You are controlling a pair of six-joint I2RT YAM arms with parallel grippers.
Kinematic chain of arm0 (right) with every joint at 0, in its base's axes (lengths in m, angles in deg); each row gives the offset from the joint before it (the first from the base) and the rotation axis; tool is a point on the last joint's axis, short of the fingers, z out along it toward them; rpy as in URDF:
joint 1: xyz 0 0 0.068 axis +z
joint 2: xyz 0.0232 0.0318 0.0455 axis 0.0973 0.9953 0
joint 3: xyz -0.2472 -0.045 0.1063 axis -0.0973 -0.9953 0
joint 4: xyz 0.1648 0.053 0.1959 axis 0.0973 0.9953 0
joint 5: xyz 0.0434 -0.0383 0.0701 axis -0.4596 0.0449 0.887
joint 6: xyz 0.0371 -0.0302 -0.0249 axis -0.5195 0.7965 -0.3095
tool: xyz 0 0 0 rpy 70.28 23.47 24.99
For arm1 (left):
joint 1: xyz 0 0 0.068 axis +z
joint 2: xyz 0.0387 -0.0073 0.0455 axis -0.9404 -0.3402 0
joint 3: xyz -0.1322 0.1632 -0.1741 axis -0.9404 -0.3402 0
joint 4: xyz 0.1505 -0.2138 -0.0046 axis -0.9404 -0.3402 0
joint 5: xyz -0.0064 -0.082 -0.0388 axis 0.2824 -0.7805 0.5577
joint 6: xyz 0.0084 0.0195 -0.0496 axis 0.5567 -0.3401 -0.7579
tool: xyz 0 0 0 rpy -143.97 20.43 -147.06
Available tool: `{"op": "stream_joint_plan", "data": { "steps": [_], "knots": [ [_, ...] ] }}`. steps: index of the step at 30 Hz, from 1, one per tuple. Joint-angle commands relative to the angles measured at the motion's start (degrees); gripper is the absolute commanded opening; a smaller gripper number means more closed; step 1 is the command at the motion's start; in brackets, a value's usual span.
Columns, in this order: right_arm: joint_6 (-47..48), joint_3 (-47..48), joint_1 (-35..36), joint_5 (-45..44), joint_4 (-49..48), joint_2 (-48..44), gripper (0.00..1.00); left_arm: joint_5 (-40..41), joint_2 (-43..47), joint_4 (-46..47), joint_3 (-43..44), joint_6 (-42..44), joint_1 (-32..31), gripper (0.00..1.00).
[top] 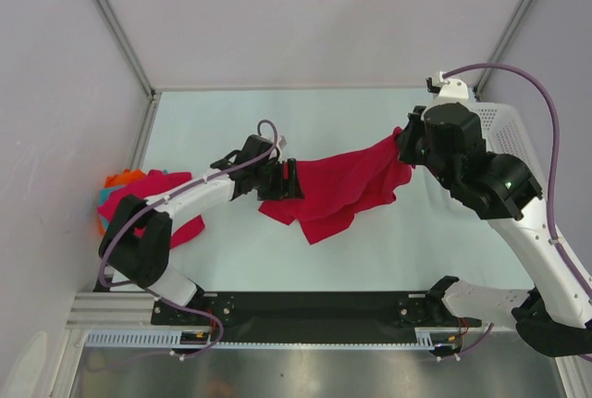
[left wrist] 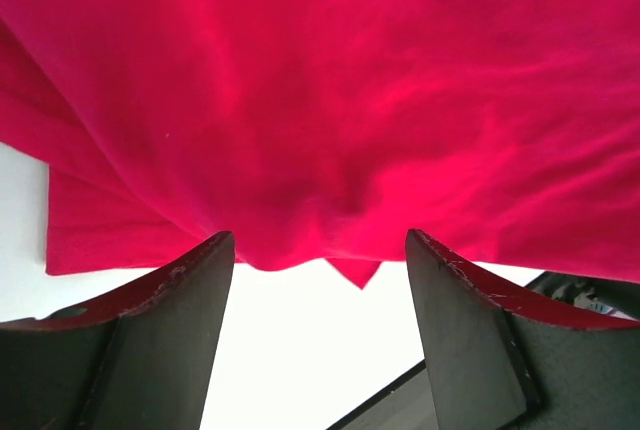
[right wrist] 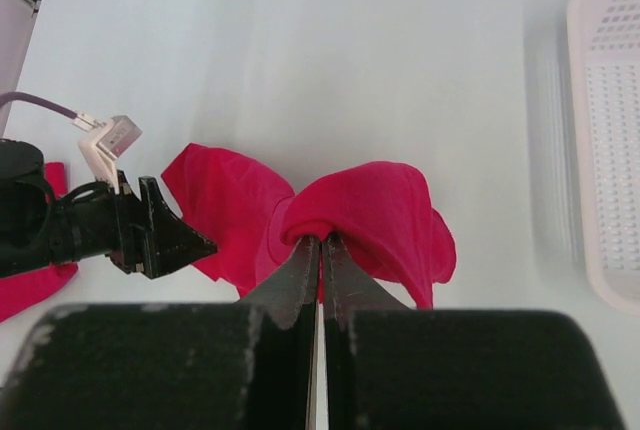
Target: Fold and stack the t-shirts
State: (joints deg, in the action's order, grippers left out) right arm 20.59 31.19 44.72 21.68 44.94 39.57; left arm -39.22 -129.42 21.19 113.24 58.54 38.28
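A crimson t-shirt (top: 338,185) hangs bunched above the table between my two grippers. My right gripper (right wrist: 322,235) is shut on a fold at its right end, and in the top view it (top: 407,145) holds that end raised. My left gripper (left wrist: 315,240) is open, its jaws wide apart with the shirt's (left wrist: 330,100) lower edge just past the fingertips and nothing pinched. In the top view the left gripper (top: 282,180) sits at the shirt's left edge. A pile of red, orange and teal garments (top: 139,196) lies at the far left.
A white mesh basket (top: 507,128) stands at the right behind the right arm, and it also shows in the right wrist view (right wrist: 610,150). The left arm (top: 176,199) reaches over the garment pile. Grey walls enclose the table.
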Motion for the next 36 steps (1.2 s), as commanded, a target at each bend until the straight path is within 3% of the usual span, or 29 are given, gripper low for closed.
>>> {"op": "stream_joint_plan", "data": {
  "steps": [1, 7, 9, 10, 11, 12, 13, 14, 19, 25, 36],
  "knots": [
    [-0.11, 2.72, -0.20, -0.92, -1.11, -1.96, 0.00, 0.74, -1.31, 1.55, -2.31, 0.66, -0.86, 0.75],
    [-0.20, 2.63, -0.20, -1.18, -0.76, -3.45, 0.00, 0.74, -3.07, 4.27, -5.75, -0.39, -1.21, 0.74],
    [-0.20, 2.63, -0.20, -1.10, -0.76, -3.54, 0.00, 0.65, -4.29, 5.15, -5.75, -0.65, -1.39, 0.69],
    [-0.11, 2.63, -0.20, -0.92, -0.75, -3.63, 0.00, 0.31, -4.74, 5.77, -5.75, -0.92, -1.48, 0.62],
    [-0.11, 2.54, -0.20, -0.92, -0.75, -3.63, 0.00, -1.17, -5.26, 6.99, -5.66, -0.92, -1.48, 0.33],
    [-0.20, 2.46, -0.20, -0.92, -0.75, -3.63, 0.00, -1.71, -6.66, 7.26, -5.40, -1.09, -1.48, 0.17],
    [-0.11, 2.37, -0.20, -1.01, -0.58, -3.89, 0.00, -2.15, -7.11, 7.18, -4.36, -1.70, -1.48, 0.03],
    [-0.03, 2.19, -0.20, -1.09, -0.49, -3.81, 0.00, -2.77, -7.55, 7.18, -4.00, -1.97, -1.48, 0.00],
    [0.50, 1.84, -0.72, -1.45, 0.04, -4.33, 0.00, -1.98, -5.45, 4.73, 0.56, -1.63, -1.74, 0.00],
    [0.94, 2.10, -1.61, -0.66, 0.04, -4.33, 0.00, 2.75, -0.44, -5.47, 11.62, 1.80, -1.74, 0.00],
    [3.05, 9.74, -1.69, -0.92, 2.23, -4.07, 0.00, 11.11, 17.47, -21.29, 25.62, 2.60, -1.74, 0.00]
  ]
}}
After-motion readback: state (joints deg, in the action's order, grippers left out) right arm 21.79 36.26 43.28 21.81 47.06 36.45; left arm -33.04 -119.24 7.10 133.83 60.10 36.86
